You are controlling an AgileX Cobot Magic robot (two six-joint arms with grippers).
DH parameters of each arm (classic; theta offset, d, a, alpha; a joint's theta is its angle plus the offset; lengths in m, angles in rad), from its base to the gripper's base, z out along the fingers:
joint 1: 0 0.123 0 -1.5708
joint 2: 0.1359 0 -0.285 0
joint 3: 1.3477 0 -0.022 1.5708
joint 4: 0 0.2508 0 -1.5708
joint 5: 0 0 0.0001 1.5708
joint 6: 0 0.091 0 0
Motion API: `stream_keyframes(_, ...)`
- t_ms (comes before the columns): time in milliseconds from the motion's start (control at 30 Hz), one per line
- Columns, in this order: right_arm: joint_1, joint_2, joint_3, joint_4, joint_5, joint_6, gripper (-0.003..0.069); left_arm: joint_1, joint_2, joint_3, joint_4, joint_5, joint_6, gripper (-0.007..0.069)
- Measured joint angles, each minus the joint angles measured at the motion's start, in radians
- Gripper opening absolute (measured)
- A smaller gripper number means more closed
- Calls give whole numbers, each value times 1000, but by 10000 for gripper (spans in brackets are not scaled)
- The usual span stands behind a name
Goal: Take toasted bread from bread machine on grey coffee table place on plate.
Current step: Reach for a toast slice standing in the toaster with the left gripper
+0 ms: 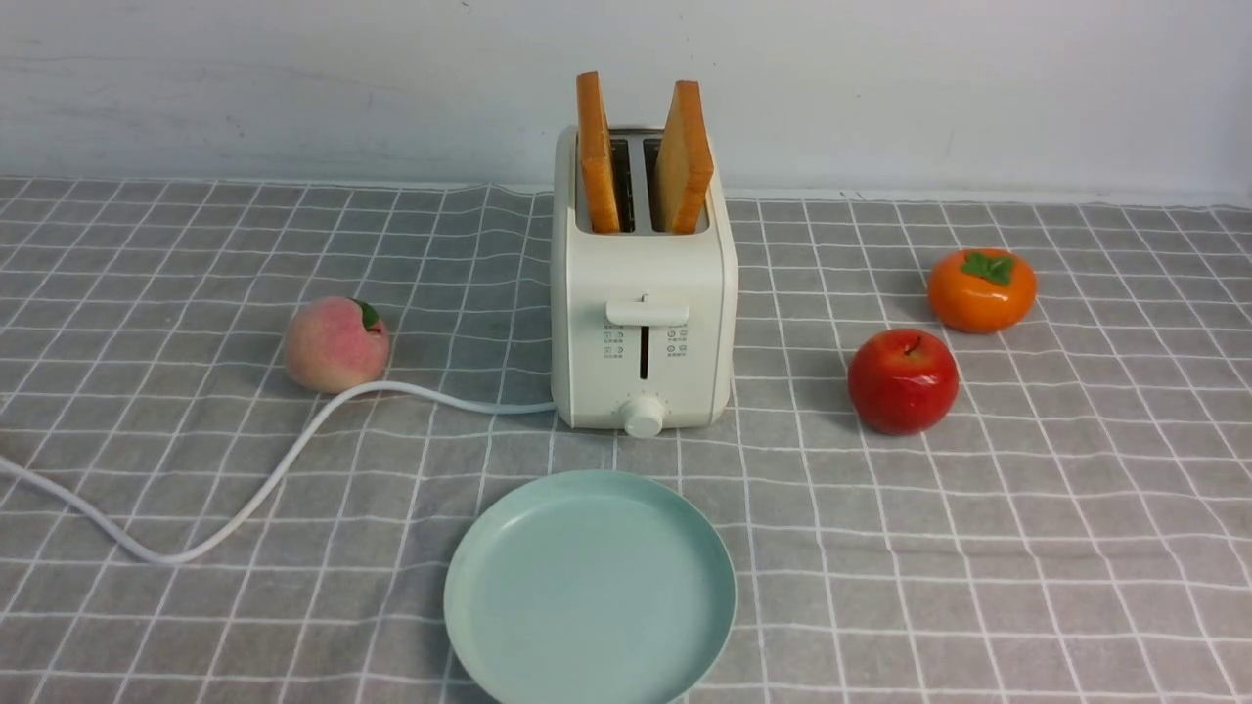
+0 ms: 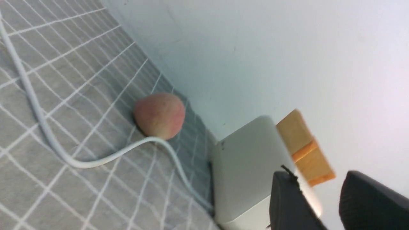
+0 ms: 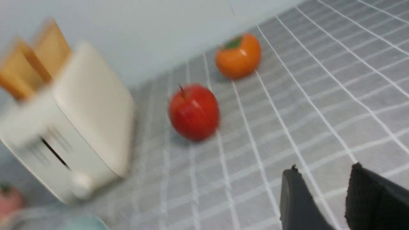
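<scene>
Two slices of toasted bread (image 1: 597,152) (image 1: 684,156) stand upright in the slots of the cream-white bread machine (image 1: 643,313) at the middle of the grey coffee table (image 1: 1027,548). The mint-green plate (image 1: 590,590) lies empty in front of it. Neither gripper shows in the front view. My left gripper (image 2: 316,185) is open and empty, off to the toaster's (image 2: 246,172) side, with the toast (image 2: 303,150) beyond it. My right gripper (image 3: 322,179) is open and empty above the cloth, to the right of the toaster (image 3: 70,127) and toast (image 3: 35,60).
A peach (image 1: 335,344) lies left of the toaster beside its white power cord (image 1: 245,489). A red apple (image 1: 902,380) and an orange persimmon (image 1: 981,289) lie to the right. A pale wall (image 1: 293,88) closes the back.
</scene>
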Motion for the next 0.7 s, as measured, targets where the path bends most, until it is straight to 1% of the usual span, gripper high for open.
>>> stream_keyframes(33, 0, 0, 0, 66, -44, 28, 240, 0, 0, 0, -30, -34, 0, 223)
stream_keyframes(100, 0, 0, 0, 143, -124, 51, 240, 0, 0, 0, -61, -105, 10, 178)
stream_keyframes(133, 0, 0, 0, 177, -155, 57, 240, 0, 0, 0, -72, -141, 20, 128)
stream_keyframes(200, 0, 0, 0, 204, -190, 63, 240, 0, 0, 0, -81, -206, 34, 34)
stream_keyframes(267, 0, 0, 0, 214, -209, 68, 240, 0, 0, -10, -86, -235, 39, -14)
stream_keyframes(333, 0, 0, 0, 224, -224, 82, 240, 0, 0, -27, -88, -235, 43, -14)
stream_keyframes(367, 0, 0, 0, 244, -250, 111, 240, 0, 0, -62, -88, -229, 53, -14)
stream_keyframes(400, 0, 0, -5, 268, -263, 171, 240, 0, 0, -104, -88, -209, 64, -14)
stream_keyframes(433, 0, 0, -11, 273, -264, 181, 240, 0, 0, -121, -88, -198, 68, -14)
stream_keyframes(467, 0, 0, -45, 277, -249, 236, 240, 0, 3, -177, -86, -149, 89, -14)
stream_keyframes(533, 0, 0, -119, 250, -214, 278, 237, 0, 27, -256, -72, -71, 127, -14)
stream_keyframes(567, 0, 26, -270, 165, -145, 291, 223, 0, 96, -384, -48, 69, 188, -14)
stream_keyframes(600, 0, 26, -270, 154, -134, 293, 221, 0, 96, -384, -45, 69, 195, -14)
stream_keyframes(633, 0, 83, -415, 80, -43, 297, 202, 0, 166, -476, -28, 198, 240, -14)
stream_keyframes(667, 0, 158, -548, 18, 102, 295, 179, 0, 266, -580, -16, 321, 276, -14)
stream_keyframes(700, 0, 196, -605, -10, 164, 287, 167, 0, 323, -632, -9, 397, 298, -14)
